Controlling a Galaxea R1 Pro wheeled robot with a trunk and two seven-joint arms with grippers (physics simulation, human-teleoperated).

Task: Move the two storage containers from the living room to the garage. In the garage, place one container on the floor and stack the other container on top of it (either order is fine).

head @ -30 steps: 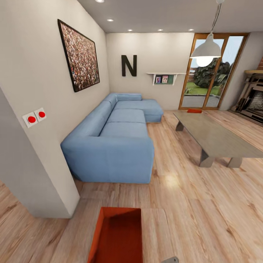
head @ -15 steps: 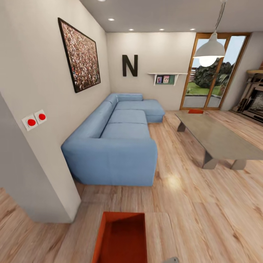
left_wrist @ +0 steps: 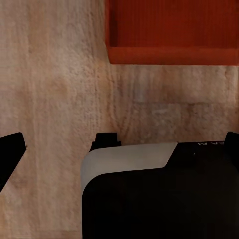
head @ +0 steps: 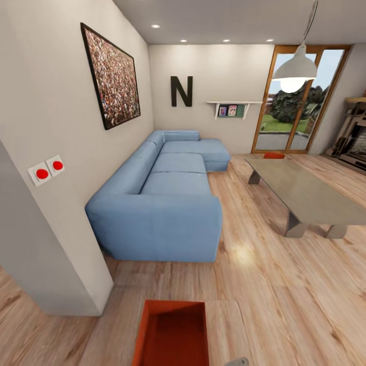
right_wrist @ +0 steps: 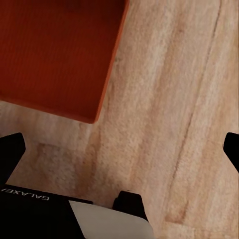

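Orange-red storage container (head: 173, 333) is lying on the light wood plank flooring (head: 284, 305) of the living room, at 6 o'clock in the head view, right below the robot, open side up w/ ribbed bottom showing. Second orange-red container (head: 273, 155) is sitting far off at approx 1 o'clock, on the flooring just beyond the grey coffee table (head: 305, 190), near the wood-framed glass doors (head: 300, 101); it's small, so detail is hard to tell.

Blue sectional sofa (head: 162, 198) is running along the wall from 11 to 12 o'clock, w/ black letter N (head: 181, 91) on the wall above its far end. Framed picture (head: 113, 76) is hanging at 10 o'clock, two red wall switches (head: 47, 170) at 9 o'clock, white pendant lamp (head: 295, 68) at 2 o'clock.

Left gripper (left_wrist: 124, 149) is hanging over bare planks, fingers spread wide apart, holding nothing; near container (left_wrist: 172, 30) is lying just ahead, not touching. Right gripper (right_wrist: 124, 149) is also hanging w/ fingers spread wide, holding nothing, the container's corner (right_wrist: 59, 55) lying just ahead, apart from the fingers.
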